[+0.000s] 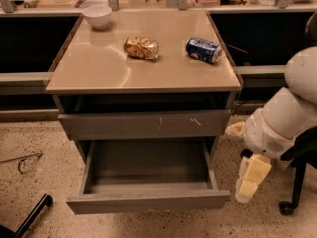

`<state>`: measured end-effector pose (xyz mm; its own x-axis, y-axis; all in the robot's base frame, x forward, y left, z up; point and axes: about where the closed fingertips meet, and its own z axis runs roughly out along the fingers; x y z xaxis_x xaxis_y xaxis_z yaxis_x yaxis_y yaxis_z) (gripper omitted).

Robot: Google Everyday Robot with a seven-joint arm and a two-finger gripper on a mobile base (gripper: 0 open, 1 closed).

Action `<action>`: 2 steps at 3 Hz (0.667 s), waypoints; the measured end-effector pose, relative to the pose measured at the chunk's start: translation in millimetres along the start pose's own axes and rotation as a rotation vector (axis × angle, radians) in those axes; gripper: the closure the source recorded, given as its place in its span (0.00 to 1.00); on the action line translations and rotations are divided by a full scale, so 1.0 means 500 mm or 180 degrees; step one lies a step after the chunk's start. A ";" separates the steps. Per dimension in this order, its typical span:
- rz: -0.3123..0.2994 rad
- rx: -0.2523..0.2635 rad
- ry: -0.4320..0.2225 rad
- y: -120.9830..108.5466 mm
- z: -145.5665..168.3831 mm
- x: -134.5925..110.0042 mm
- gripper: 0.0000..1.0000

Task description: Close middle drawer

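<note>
The middle drawer (148, 201) stands pulled far out of the grey cabinet, and its grey inner box (148, 165) shows nothing inside. Its plain flat front faces the camera near the floor. Above it is the taller drawer front with whitish scratch marks (146, 124). The lowest drawer is hidden behind the open one. My gripper (249, 180) hangs pointing down from the white arm (285, 120), just right of the open drawer's front right corner and apart from it, holding nothing.
On the beige cabinet top (99, 68) lie a white bowl (97, 15), a gold-brown can and a blue can on its side (203, 49). A black chair base with a caster (287, 207) stands at right; a black bar (29, 217) lies at bottom left.
</note>
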<state>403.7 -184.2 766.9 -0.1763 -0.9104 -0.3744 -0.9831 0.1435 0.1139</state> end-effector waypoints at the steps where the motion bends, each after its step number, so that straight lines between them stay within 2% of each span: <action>1: -0.0111 -0.0389 -0.0359 0.027 0.116 0.028 0.00; 2: -0.0364 -0.0604 -0.0513 0.043 0.174 0.029 0.00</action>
<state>375.7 -160.6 684.0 -0.0852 -0.8408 -0.5347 -0.9728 -0.0458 0.2272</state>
